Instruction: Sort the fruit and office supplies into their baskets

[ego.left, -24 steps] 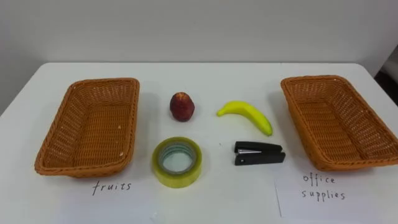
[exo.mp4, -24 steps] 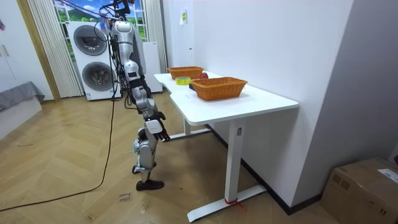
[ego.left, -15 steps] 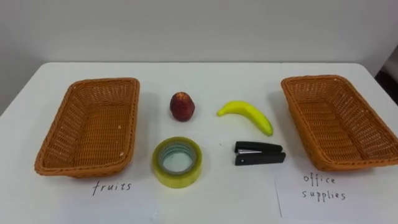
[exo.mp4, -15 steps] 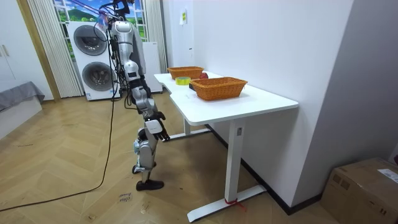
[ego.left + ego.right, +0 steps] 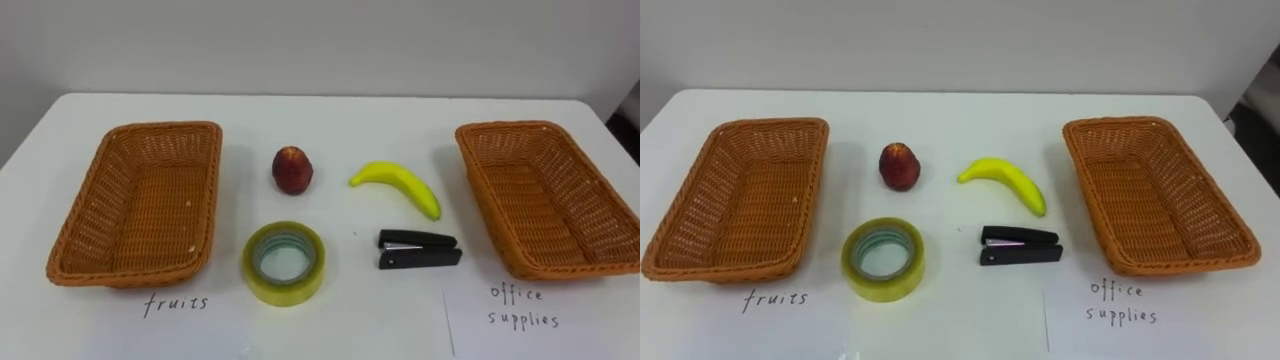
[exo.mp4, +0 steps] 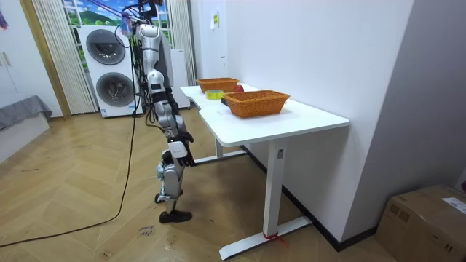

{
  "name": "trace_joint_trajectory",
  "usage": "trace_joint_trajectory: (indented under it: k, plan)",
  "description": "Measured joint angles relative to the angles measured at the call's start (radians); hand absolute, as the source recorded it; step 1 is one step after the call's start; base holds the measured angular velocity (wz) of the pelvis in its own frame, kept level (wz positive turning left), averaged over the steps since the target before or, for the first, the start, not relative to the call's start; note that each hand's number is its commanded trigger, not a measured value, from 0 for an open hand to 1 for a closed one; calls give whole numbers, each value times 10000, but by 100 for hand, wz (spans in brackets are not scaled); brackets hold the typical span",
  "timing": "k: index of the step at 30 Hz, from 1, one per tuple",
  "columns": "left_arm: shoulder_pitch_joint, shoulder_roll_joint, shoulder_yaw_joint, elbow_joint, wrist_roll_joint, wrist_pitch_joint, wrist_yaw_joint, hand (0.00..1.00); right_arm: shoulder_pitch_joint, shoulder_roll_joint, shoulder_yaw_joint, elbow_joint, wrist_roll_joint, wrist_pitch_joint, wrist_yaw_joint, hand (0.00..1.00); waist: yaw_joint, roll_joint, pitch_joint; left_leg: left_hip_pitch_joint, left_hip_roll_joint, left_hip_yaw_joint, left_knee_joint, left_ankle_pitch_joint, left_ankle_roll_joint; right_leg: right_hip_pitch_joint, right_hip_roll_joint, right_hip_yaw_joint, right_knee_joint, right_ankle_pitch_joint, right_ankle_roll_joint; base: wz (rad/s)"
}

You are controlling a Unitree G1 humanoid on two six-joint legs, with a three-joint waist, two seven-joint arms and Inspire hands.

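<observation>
On the white table (image 5: 330, 115) lie a red apple (image 5: 292, 169), a yellow banana (image 5: 397, 184), a roll of yellow tape (image 5: 285, 290) and a black stapler (image 5: 418, 249), all between two wicker baskets. The left basket (image 5: 140, 210) holds nothing and has a handwritten "fruits" label (image 5: 175, 303) in front of it. The right basket (image 5: 540, 200) also holds nothing, with an "office supplies" label (image 5: 520, 308) before it. In the room view I stand at the table's long side, my right hand (image 6: 177, 150) hanging low beside my leg, below the tabletop.
The table (image 6: 291, 120) stands against a white wall. Behind me are two stacked washing machines (image 6: 109, 65) and a curtain. Wooden floor lies open towards the room view's left. A cardboard box (image 6: 429, 218) sits at the lower right.
The eye view has shifted slightly; the things on the table lie as before. In the room view my right hand has drawn a little closer to my body.
</observation>
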Motion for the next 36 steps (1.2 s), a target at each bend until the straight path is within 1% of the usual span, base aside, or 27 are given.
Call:
trace_joint_trajectory:
  k: [3,5,6,8,9,10,11,13,14,15,16,18,20,21,22,23,24,26,28,29,30,32,33,34,36]
  plan:
    - [27,11,267,1,1,10,-3,0,128,-10,-452,7,30,60,-137,0,-108,-23,-13,-9,-7,1,-24,0,-1,-11,-4,-3,-3,-12,6,0]
    - [77,24,401,5,1,20,-2,0,198,-28,-765,9,84,187,-250,0,-249,-48,-21,-4,-9,14,-41,-1,-1,-26,-3,-5,0,-13,8,-2]
    - [95,29,433,3,0,21,-2,0,237,-28,-835,8,150,215,-294,0,-263,-69,-27,3,-10,19,-41,-1,-1,-28,-2,-4,4,-13,8,-3]
    - [65,46,660,-5,3,15,3,0,383,-23,-1032,2,340,239,-451,0,-275,-119,-42,30,-8,37,-40,0,-1,-39,3,77,43,-13,7,-9]
    - [69,55,767,-7,-1,4,10,0,391,-27,-1196,-4,399,283,-607,0,-237,-139,-33,63,2,91,-40,0,-1,-115,15,231,138,-26,-2,-25]
    - [85,70,941,6,-6,5,7,0,371,-28,-1400,-28,403,340,-778,0,-244,-188,-30,77,5,132,-44,0,-1,-144,18,294,154,-34,-13,-25]
    - [82,119,1073,12,-23,7,7,0,375,-31,-1700,-39,425,420,-890,0,-356,-250,-28,78,6,149,-52,0,-1,-153,16,314,165,-40,-13,-10]
    - [88,239,1130,12,-41,10,9,0,358,-31,-2213,-96,536,441,-1130,0,-479,-332,-25,99,7,151,-83,-2,-2,-155,24,344,176,-46,-11,-2]
    - [84,290,1230,11,-42,9,10,0,360,-51,-2604,-220,729,447,-1309,0,-488,-354,-21,127,9,161,-99,-6,0,-158,34,401,201,-46,-11,-6]
    - [85,299,1363,10,-41,6,12,0,377,-84,-2802,-282,846,449,-1406,0,-499,-364,-20,148,13,176,-106,-7,2,-157,34,413,219,-46,-11,-9]
    - [96,336,1551,10,-40,1,14,0,415,-154,-3153,-434,1149,437,-1590,0,-529,-358,-21,184,24,221,-107,-8,2,-178,34,458,313,-48,-13,-9]
    - [97,421,1588,10,-72,-33,29,0,498,-263,-3494,-741,1567,420,-1884,0,-613,-345,-24,193,24,276,-106,-8,2,-192,42,521,329,-49,-14,-7]
    - [189,426,1621,-12,-74,-44,99,0,546,-409,-3907,-1152,2081,421,-2248,0,-807,-346,-27,190,15,333,-103,-8,2,-330,23,570,523,-107,-31,-8]
    - [216,423,1623,-54,-48,-43,103,0,589,-421,-3994,-1330,2196,419,-2356,0,-829,-353,-28,192,17,355,-98,-7,2,-358,26,591,562,-122,-36,-17]
    - [307,392,1697,-226,-22,-50,116,0,678,-424,-4275,-1724,2339,416,-2565,0,-836,-362,-29,188,20,455,-97,-8,1,-481,25,737,672,-181,-45,-19]
    - [379,380,1728,-287,-23,-65,147,0,719,-437,-4347,-1928,2371,405,-2705,0,-838,-370,-30,185,21,507,-98,-8,0,-533,25,788,716,-208,-51,-21]
    - [461,377,1813,-346,-27,-141,251,0,687,-462,-4580,-2296,2373,399,-2975,0,-880,-403,-32,165,14,541,-104,-7,0,-598,17,803,809,-244,-58,-12]
    - [575,388,1968,-404,-27,-326,500,0,675,-656,-4941,-2651,2501,246,-3522,0,-1052,-428,-35,140,-2,542,-119,-6,1,-650,11,823,835,-260,-56,-3]
    - [686,406,1966,-453,-40,-464,538,0,666,-826,-5085,-2835,2679,37,-3961,0,-1097,-437,-39,140,-7,560,-112,-6,2,-671,11,846,844,-260,-54,-4]
    - [745,421,1966,-483,-55,-491,542,0,689,-874,-5183,-3090,2710,-46,-4279,0,-1139,-452,-41,136,-6,562,-116,-6,2,-685,13,847,845,-261,-52,0]
    - [768,427,1966,-490,-55,-497,543,0,671,-894,-5288,-3171,2706,-83,-4383,0,-1170,-459,-42,130,-5,559,-115,-6,1,-686,12,829,837,-261,-52,0]
    - [932,426,1946,-645,-59,-503,539,0,638,-924,-5578,-3690,2666,-214,-4848,0,-1356,-504,-69,91,0,564,-114,-6,1,-698,12,796,842,-263,-50,2]
    - [968,425,1946,-704,-58,-505,538,0,650,-925,-5649,-3911,2661,-230,-4994,0,-1358,-530,-80,88,1,579,-114,-6,1,-703,15,805,873,-263,-50,0]
    - [1016,425,1946,-807,-52,-514,536,0,681,-927,-5847,-4314,2660,-260,-5249,0,-1361,-501,-61,85,2,612,-114,-6,1,-738,14,821,923,-265,-50,-6]
    - [1073,426,1949,-945,-52,-510,533,0,690,-969,-5986,-4845,2674,-370,-5645,0,-1365,-532,-78,75,-8,640,-123,-6,0,-829,-2,854,1043,-312,-51,-6]
